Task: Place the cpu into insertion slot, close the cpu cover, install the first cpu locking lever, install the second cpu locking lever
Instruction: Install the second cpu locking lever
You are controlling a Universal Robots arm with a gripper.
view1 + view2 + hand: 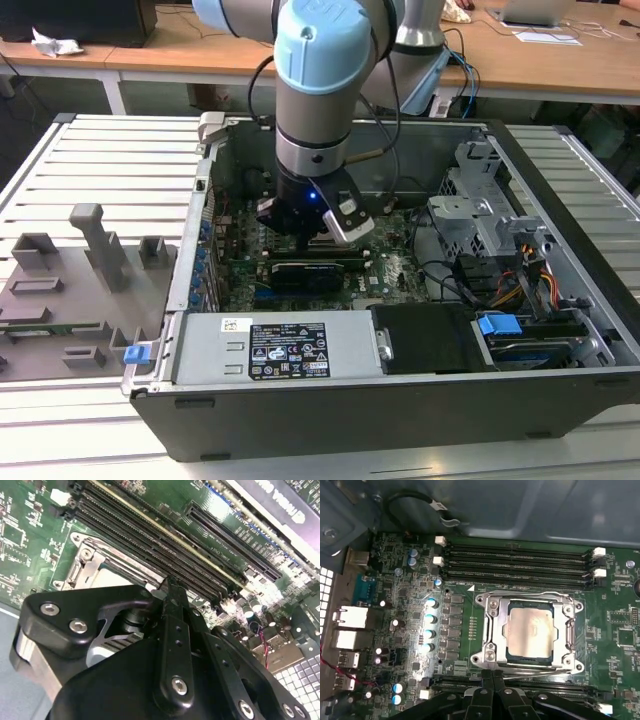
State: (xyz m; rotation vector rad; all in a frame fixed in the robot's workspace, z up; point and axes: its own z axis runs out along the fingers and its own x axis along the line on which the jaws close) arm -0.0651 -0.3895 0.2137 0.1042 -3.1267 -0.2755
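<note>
With the cpu (530, 631) seated in the insertion slot (492, 611) under the lowered cpu cover (568, 630), the gripper (492, 672), fingers pressed together, works a locking lever, needing steady downward pressure.

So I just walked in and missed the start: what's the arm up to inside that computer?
The robot arm's pincer hangs low over the green motherboard, at the edge of the silver-rimmed square socket. The flat silvery-beige chip already sits in it, with the thin silver metal frame lying flat around it.
</note>
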